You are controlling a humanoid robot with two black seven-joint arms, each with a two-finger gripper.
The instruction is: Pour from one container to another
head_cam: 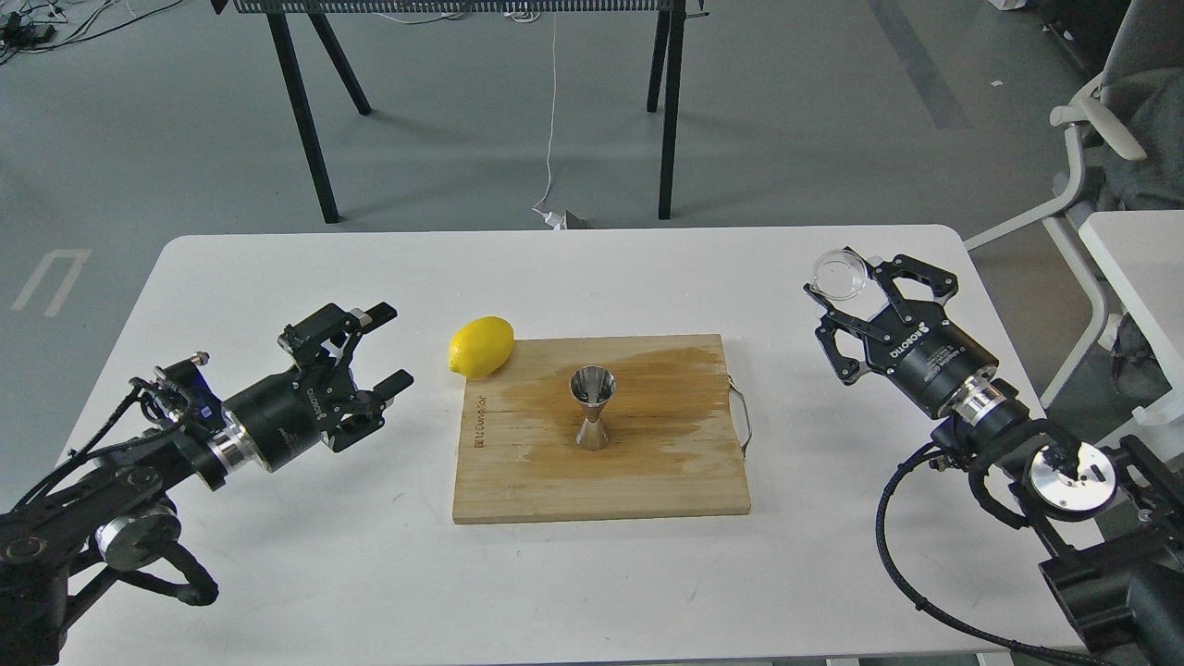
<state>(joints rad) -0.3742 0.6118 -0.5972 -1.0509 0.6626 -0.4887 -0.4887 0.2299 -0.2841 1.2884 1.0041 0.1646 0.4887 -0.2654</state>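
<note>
The tiny clear glass cup (838,273) is at the table's far right, held between the fingertips of my right gripper (845,280), which is shut on it. I cannot tell whether the cup rests on the tabletop or hangs above it. The steel jigger (592,407) stands upright in the middle of the wooden board (601,486), well to the left of the cup. My left gripper (388,344) is open and holds nothing, over the table left of the lemon (481,346).
The lemon lies at the board's back left corner. A dark wet stain spreads over the board's far half. A metal handle (746,416) sticks out of the board's right edge. A white chair (1082,157) and a second table (1138,268) stand to the right.
</note>
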